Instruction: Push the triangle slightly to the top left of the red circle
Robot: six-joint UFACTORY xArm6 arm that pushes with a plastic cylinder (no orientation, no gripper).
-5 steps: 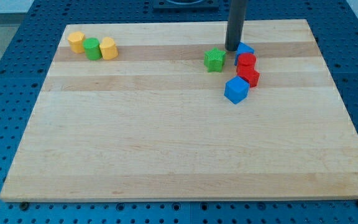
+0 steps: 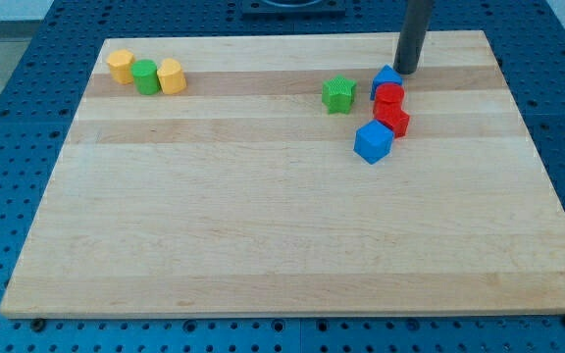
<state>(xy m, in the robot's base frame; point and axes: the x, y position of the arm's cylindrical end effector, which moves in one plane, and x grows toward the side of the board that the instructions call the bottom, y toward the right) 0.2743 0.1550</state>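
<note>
A small blue triangle (image 2: pixel 385 77) lies near the view's top right, touching the top of a rounded red block (image 2: pixel 389 96). A second red block (image 2: pixel 393 121) sits right below that one, and a blue cube (image 2: pixel 372 142) lies at its lower left. My tip (image 2: pixel 406 72) is just to the right of the blue triangle's top, very close to it; I cannot tell whether it touches. The rod rises out of the view's top edge.
A green star-shaped block (image 2: pixel 338 94) lies left of the triangle. At the top left stand a yellow block (image 2: pixel 120 66), a green cylinder (image 2: pixel 145 76) and another yellow block (image 2: pixel 172 75) in a row. The wooden board (image 2: pixel 263 226) rests on a blue perforated table.
My tip has moved from the left side of the blue triangle, near the green star, over to its right side. No block has visibly shifted.
</note>
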